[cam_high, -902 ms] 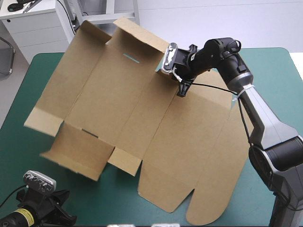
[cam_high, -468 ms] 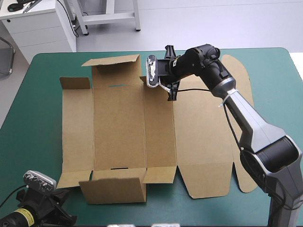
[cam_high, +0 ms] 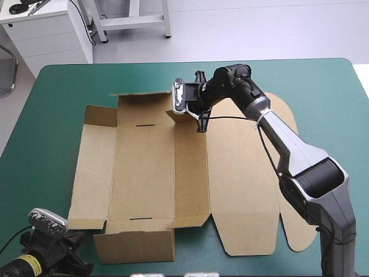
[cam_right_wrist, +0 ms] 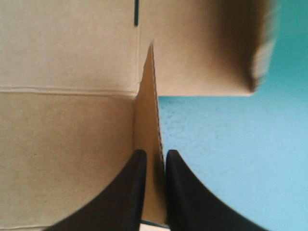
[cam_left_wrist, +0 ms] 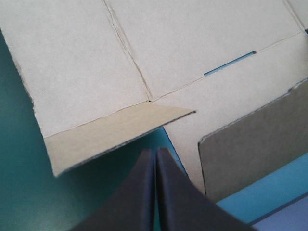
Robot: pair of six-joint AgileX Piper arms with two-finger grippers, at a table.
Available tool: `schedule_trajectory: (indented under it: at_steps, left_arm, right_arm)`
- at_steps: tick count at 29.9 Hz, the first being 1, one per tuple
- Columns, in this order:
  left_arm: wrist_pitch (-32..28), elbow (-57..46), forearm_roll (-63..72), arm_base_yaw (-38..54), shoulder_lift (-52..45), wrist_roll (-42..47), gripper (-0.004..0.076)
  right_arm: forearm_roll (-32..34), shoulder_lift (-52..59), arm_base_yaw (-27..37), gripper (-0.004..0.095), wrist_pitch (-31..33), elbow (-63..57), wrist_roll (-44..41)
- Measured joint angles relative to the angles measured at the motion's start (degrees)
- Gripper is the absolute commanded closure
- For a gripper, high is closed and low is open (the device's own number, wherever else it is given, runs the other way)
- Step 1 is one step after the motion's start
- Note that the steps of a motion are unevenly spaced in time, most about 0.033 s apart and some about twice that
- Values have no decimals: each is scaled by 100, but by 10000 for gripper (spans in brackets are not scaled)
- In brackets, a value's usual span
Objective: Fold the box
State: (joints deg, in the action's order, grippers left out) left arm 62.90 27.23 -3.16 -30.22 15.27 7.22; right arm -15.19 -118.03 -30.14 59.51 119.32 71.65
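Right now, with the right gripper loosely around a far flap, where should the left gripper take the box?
Probably the small corner flap directly ahead of the left gripper, coming from the table's near-left corner. Its free edge sits lifted off the teal-green cover, leaving room for a finger underneath. The shut gripper must open first.

Teal-green table (cam_high: 52, 104), brown box (cam_high: 144, 173) spread open

**A long reach on one side, a low rest on the other**

The right arm (cam_high: 291, 147) stretches from the near right toward the far side, its elbow extended and its wrist bent down and leftward. The right gripper (cam_right_wrist: 153, 155) has its black fingers (cam_right_wrist: 127, 192) nearly together, loosely around a thin flap of the box (cam_right_wrist: 67, 134). The left arm (cam_high: 49, 257) sits low at the near left. The left gripper (cam_left_wrist: 155, 151) is closed, fingers meeting in one point.
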Motion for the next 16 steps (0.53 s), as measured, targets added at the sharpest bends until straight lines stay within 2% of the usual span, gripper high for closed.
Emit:
schedule_trajectory:
  at_steps: [3,6,12,14,16]
  left_arm:
    - [0,0,0,0,0,0,731]
    - [0,0,0,0,0,0,731]
    - [0,0,0,0,0,11,731]
    - [0,0,0,0,0,11,731]
    - [0,0,0,0,0,11,731]
  right_arm:
    - [-3,-1,0,344,-63,0,-69]
    - [-5,-1,0,288,-195,0,-265]
    - [-5,11,0,292,-256,0,-709]
    - [-5,43,0,329,-263,0,-820]
    - [-5,112,0,422,-263,0,-1003]
